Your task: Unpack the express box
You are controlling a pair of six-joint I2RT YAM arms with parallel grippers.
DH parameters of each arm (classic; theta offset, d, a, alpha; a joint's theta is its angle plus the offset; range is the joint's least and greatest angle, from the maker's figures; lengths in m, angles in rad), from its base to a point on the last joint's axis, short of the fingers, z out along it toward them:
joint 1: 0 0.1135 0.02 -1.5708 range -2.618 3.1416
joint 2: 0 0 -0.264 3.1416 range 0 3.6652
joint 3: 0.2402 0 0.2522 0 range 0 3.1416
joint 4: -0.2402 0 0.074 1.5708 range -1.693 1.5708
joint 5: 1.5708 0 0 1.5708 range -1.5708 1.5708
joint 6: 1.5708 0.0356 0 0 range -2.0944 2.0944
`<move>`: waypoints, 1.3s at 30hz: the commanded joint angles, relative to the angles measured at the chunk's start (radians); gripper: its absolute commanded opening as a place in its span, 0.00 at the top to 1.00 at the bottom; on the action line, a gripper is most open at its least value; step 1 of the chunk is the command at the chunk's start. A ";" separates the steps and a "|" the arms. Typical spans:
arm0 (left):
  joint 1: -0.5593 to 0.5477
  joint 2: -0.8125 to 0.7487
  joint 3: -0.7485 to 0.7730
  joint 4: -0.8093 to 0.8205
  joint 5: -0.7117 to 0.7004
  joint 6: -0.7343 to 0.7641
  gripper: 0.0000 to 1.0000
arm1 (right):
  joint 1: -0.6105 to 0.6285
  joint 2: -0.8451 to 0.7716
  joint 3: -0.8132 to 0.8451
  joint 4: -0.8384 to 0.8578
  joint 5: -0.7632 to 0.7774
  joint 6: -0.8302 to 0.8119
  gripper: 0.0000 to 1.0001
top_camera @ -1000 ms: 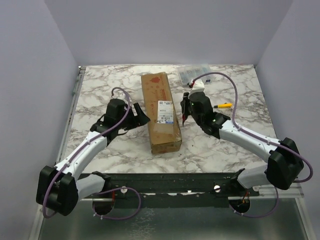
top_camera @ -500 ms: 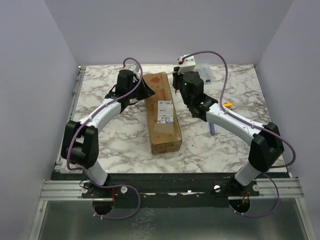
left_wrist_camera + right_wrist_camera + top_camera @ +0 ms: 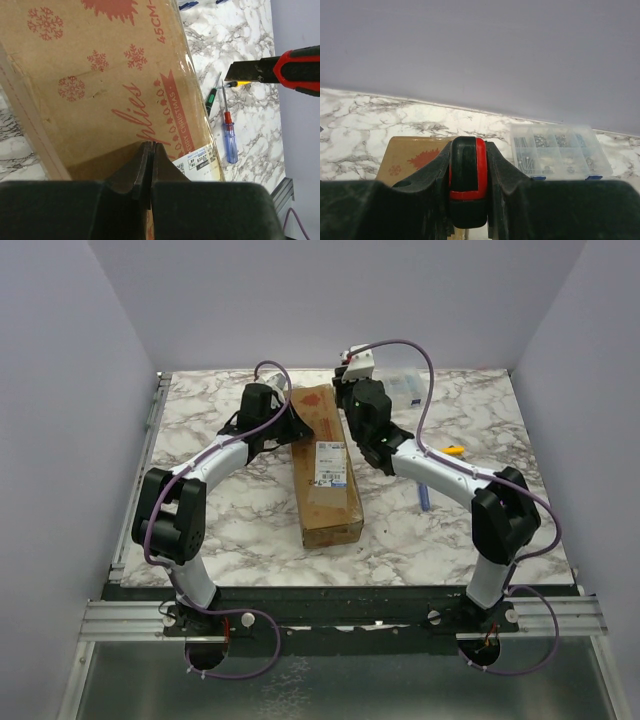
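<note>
From above, your long brown cardboard express box (image 3: 325,480) lies lengthwise mid-table, just where it lay a second ago. Both arms have swung from its middle up to its far end. Your left gripper (image 3: 294,427) is at the far left edge, and your right gripper (image 3: 348,400) is at the far right corner, near the clear plastic organiser case (image 3: 405,385). The blue-handled screwdriver (image 3: 427,497), covered by the right arm a second ago, now shows on the marble table (image 3: 200,530).

In your left wrist view, the fingers are pressed together with nothing between them, their tips against the box's red-printed top. Past the box's edge hangs a red-and-black utility knife (image 3: 280,72), blade out. On the table near it are the blue screwdriver and a green-handled screwdriver (image 3: 210,102).

In your right wrist view, the fingers are clamped on the knife's handle. The box's far end is below and the organiser is to the right.
</note>
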 commanded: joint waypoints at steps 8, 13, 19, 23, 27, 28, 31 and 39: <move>0.010 0.035 -0.032 -0.001 -0.037 -0.019 1.00 | -0.004 0.076 0.090 0.061 0.004 0.028 1.00; 0.010 0.039 -0.033 -0.001 -0.042 -0.016 1.00 | -0.004 0.092 0.099 0.053 0.020 0.022 1.00; 0.010 0.038 -0.031 -0.001 -0.040 -0.018 1.00 | -0.004 0.100 0.100 0.047 0.021 0.018 1.00; 0.010 0.035 -0.031 -0.001 -0.040 -0.018 1.00 | -0.003 0.109 0.103 0.040 0.024 0.009 1.00; 0.010 0.036 -0.032 -0.001 -0.041 -0.018 1.00 | -0.002 0.115 0.100 0.034 0.018 0.015 1.00; 0.011 0.036 -0.033 -0.001 -0.042 -0.018 1.00 | -0.003 0.117 0.100 0.032 0.018 0.016 1.00; 0.010 0.034 -0.033 -0.001 -0.042 -0.019 1.00 | -0.003 0.122 0.100 0.028 0.016 0.017 1.00; 0.011 0.032 -0.036 -0.001 -0.054 -0.018 1.00 | -0.002 0.126 0.088 0.009 0.019 -0.001 1.00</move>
